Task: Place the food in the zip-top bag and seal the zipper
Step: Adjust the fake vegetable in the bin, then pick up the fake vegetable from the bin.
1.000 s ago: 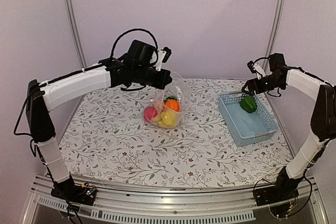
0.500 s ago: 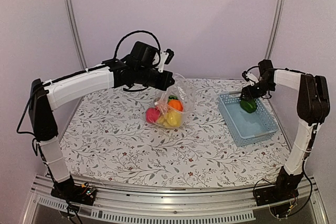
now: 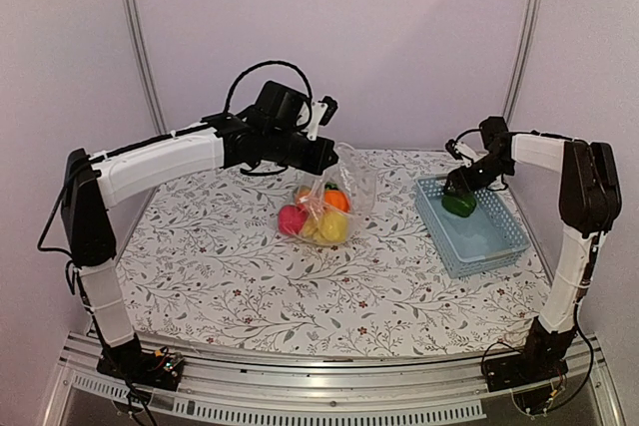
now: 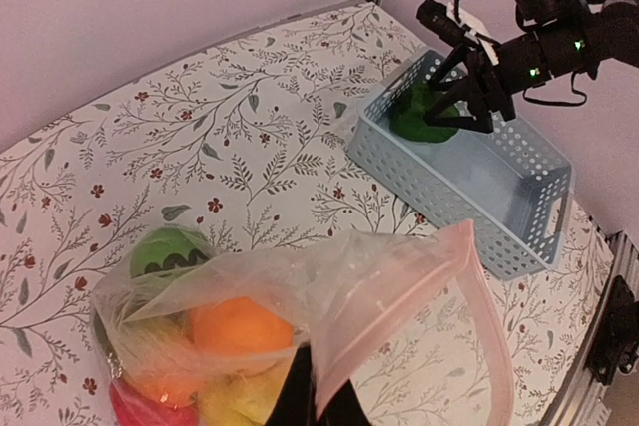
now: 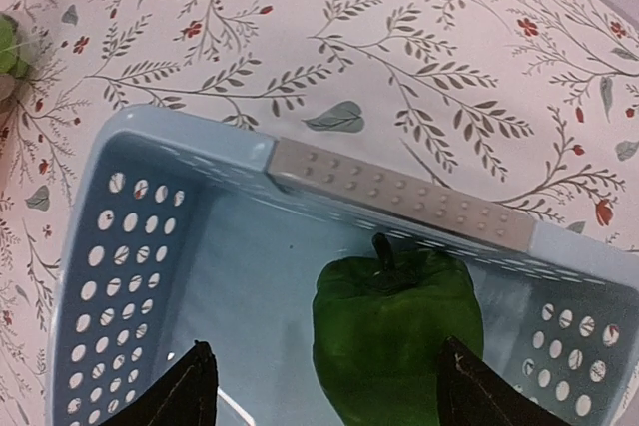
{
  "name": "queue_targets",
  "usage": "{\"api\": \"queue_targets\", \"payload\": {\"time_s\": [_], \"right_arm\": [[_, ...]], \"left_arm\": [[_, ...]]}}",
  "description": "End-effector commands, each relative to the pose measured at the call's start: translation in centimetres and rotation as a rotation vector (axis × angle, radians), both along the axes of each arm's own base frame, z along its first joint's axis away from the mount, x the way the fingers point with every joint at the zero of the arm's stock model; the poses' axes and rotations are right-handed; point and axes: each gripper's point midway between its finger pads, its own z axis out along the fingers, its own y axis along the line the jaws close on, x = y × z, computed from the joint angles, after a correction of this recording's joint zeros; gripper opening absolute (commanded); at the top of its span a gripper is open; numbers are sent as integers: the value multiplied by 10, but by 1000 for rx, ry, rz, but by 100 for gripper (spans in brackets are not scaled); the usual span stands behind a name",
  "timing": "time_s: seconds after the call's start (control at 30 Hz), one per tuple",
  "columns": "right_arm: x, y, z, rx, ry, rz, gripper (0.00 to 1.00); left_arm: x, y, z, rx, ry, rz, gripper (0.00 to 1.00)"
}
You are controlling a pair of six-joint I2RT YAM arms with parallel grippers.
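The clear zip-top bag (image 3: 337, 192) hangs from my left gripper (image 3: 325, 159), which is shut on its mouth edge (image 4: 339, 346). The pink zipper strip (image 4: 482, 296) curves open to the right. Inside lie orange (image 4: 235, 331), green (image 4: 165, 251), yellow (image 3: 331, 226) and red (image 3: 291, 218) toy food. A green pepper (image 5: 399, 326) lies in the light-blue basket (image 5: 399, 192). My right gripper (image 5: 327, 366) is open just above it, its fingers (image 5: 190, 391) either side of the pepper, which also shows in the top view (image 3: 459, 204).
The basket (image 3: 489, 246) stands at the table's right side, near the right frame post (image 3: 519, 47). The floral tablecloth (image 3: 250, 286) covers the table. The back wall is close behind both grippers.
My right gripper has swung left and down over the green pepper in the basket. My left gripper has shifted slightly right with the bag.
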Motion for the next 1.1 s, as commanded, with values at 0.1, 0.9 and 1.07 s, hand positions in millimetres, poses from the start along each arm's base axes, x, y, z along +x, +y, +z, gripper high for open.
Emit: {"api": "queue_targets", "payload": {"time_s": [0.1, 0.9, 1.07], "right_arm": [[-35, 35, 27, 150, 57, 99, 74], [-10, 16, -6, 7, 28, 115, 86], [-6, 14, -17, -7, 38, 109, 86]], "left_arm": [[-3, -9, 0, -1, 1, -15, 0], [-9, -11, 0, 4, 5, -18, 0], [-9, -12, 2, 3, 0, -19, 0]]}}
